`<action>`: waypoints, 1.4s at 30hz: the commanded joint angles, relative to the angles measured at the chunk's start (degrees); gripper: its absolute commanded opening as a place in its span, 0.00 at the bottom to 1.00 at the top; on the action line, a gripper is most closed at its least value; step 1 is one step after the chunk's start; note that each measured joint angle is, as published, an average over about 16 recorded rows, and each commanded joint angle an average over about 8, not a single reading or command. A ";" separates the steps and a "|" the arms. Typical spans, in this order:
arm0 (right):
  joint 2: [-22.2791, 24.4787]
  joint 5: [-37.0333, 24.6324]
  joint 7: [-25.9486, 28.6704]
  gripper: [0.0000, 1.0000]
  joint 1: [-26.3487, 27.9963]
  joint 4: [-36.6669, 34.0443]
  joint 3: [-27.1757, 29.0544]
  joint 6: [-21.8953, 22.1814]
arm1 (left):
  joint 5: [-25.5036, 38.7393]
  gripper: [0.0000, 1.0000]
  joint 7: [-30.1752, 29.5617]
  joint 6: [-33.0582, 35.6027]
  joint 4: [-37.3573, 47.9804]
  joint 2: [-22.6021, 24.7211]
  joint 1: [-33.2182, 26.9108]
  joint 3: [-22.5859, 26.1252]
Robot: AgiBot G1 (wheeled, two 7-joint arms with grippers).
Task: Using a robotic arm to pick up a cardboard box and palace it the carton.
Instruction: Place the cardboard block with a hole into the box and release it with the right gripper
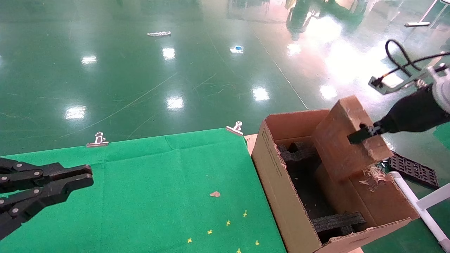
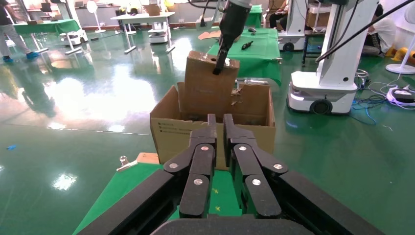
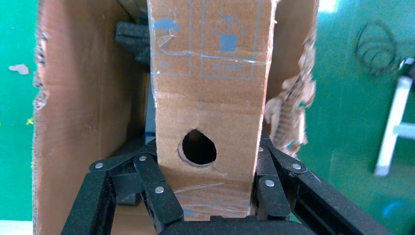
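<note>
In the head view, the right gripper (image 1: 362,135) reaches in from 3 o'clock on its white robotic arm (image 1: 441,88) with a black wrist, its jaws clamped on the upper end of the cardboard box (image 1: 346,140). That small slab-like box stands tilted with its lower end down inside the carton (image 1: 277,182), a large corrugated carton with ragged flaps that sits just off the tabletop's 3 o'clock edge. Black foam blocks (image 1: 337,221) lie inside the carton at its near end and far corner. The left gripper (image 1: 75,179) hovers at 9 o'clock over the green-covered tabletop (image 1: 158,182), jaws nearly together and holding nothing; metal clips (image 1: 97,140) pin the cloth at the far edge, and a small brown scrap (image 1: 214,194) lies on the cloth. In the left wrist view, the left gripper (image 2: 219,122) shows its two fingers close together with only a narrow gap, and beyond them the carton (image 2: 210,132) stands with the cardboard box (image 2: 208,88) rising out of it, pinched at the top by the right gripper (image 2: 219,66). In the right wrist view, the right gripper (image 3: 205,171) grips the cardboard box (image 3: 210,88) on both broad sides, a round hole (image 3: 197,147) facing the camera, the carton (image 3: 88,107) walls around it.
</note>
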 commanded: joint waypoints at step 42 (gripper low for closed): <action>-13.84 7.10 -12.45 0.00 -29.14 -32.27 1.13 14.88 | -0.10 1.00 0.07 -0.06 0.00 -0.06 -0.03 0.15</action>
